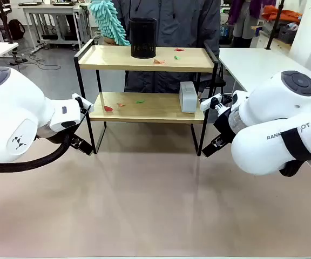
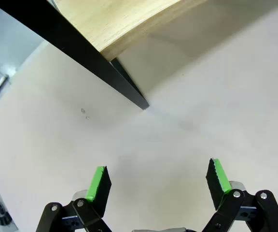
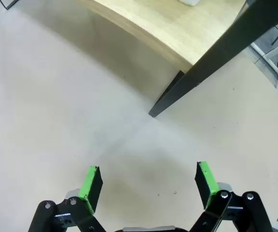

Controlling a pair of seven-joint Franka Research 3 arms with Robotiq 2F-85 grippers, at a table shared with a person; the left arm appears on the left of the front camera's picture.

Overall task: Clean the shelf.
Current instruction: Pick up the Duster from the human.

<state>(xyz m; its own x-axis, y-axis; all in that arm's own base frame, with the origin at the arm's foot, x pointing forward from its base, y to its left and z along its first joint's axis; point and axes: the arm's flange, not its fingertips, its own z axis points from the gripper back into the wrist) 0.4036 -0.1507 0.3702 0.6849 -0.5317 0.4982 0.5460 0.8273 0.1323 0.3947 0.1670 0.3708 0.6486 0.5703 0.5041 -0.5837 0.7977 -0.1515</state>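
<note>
Shelf (image 1: 112,58) stands at the far middle of the table (image 1: 144,205), its front legs on the tabletop just ahead of both arms. It looks light and stiff, with smooth wooden boards in a thin black frame. A shove would likely slide or tip it, so the corner posts or top rail seem the safest hold.

The left gripper (image 2: 158,176) and right gripper (image 3: 148,179) hang low, each near a front leg, fingers spread wide and holding nothing.

Paper scraps (image 1: 159,61) lie on the top board and more scraps (image 1: 108,108) on the lower one. They look flat, flimsy and hard to pinch.

A black mesh cup (image 1: 143,38) on top and a grey box (image 1: 188,97) below would block a straight sweep. A person behind the shelf holds a teal duster (image 1: 109,21) above its left end.
</note>
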